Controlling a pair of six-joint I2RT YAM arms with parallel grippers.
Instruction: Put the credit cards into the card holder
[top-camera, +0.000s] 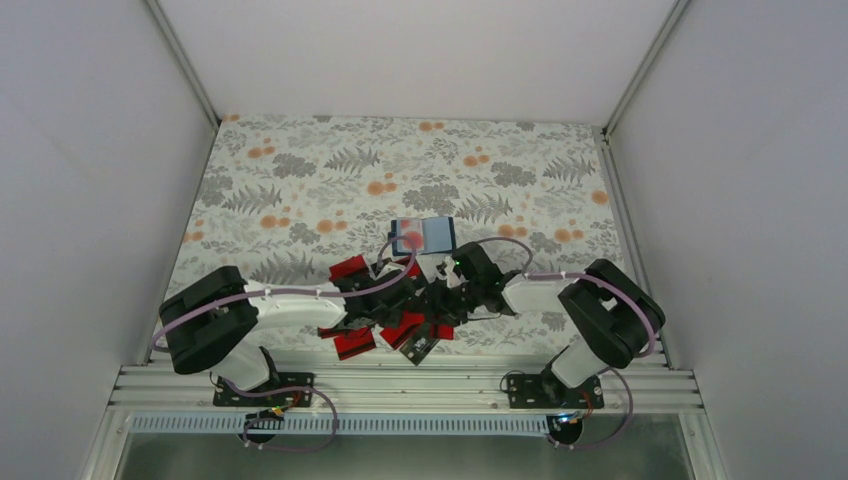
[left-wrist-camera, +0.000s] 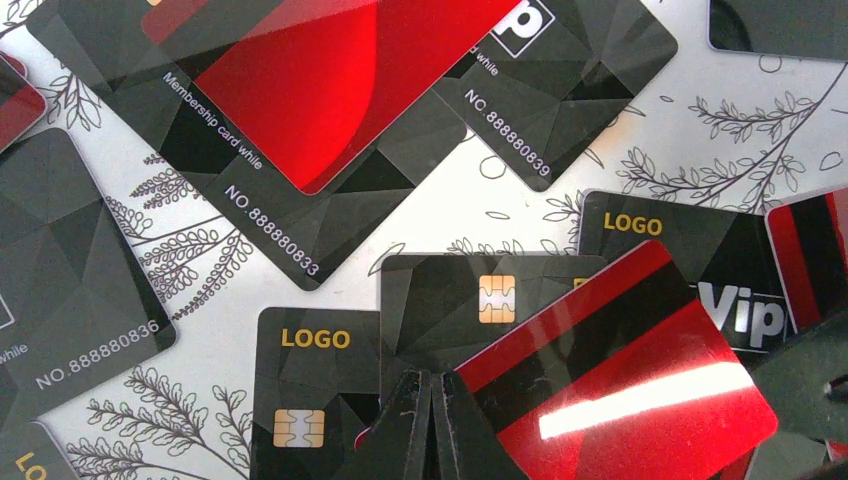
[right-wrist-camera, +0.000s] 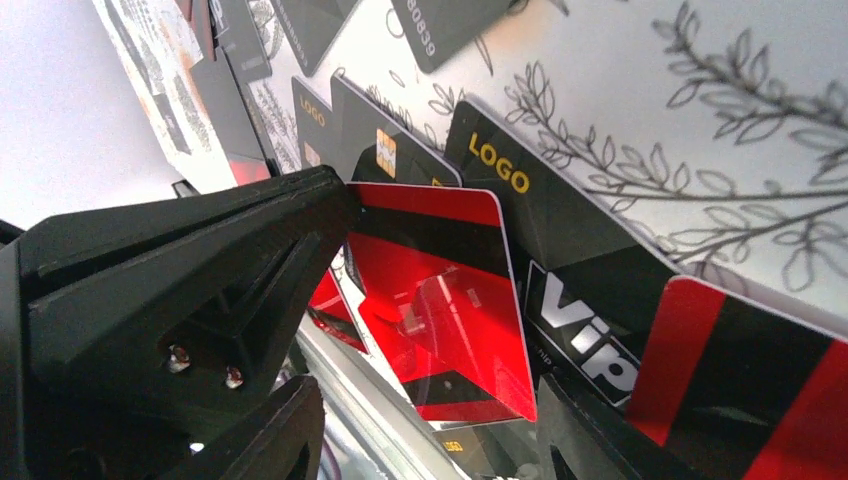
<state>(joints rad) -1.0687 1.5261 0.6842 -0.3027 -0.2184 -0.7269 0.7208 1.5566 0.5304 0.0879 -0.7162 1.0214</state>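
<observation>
Both arms reach in over the near edge of the worktop (top-camera: 300, 180), about midway along it.

Credit cards (top-camera: 352, 343): loose heap there, overlapping, mostly red and black, faces and backs mixed.

Card holder (top-camera: 455, 236): lies flat near the middle of the worktop, farther from the near edge than the heap and apart from it. A pale card with a red blot (top-camera: 408, 238) and a light blue card (top-camera: 436, 234) sit side by side on it; only its dark rim shows.

My left pincer (left-wrist-camera: 432, 420): clenched, tips pressed together, nothing visible in the slit. It is down among the cards, against the corner of a red card with a black band (left-wrist-camera: 620, 380). Whether that corner is nipped, I cannot tell.

My right pincer (right-wrist-camera: 430, 410): about half open and closing, low over the same red card, which lies in the gap. Just beside it is a black card marked "Vip" (right-wrist-camera: 580, 320).
</observation>
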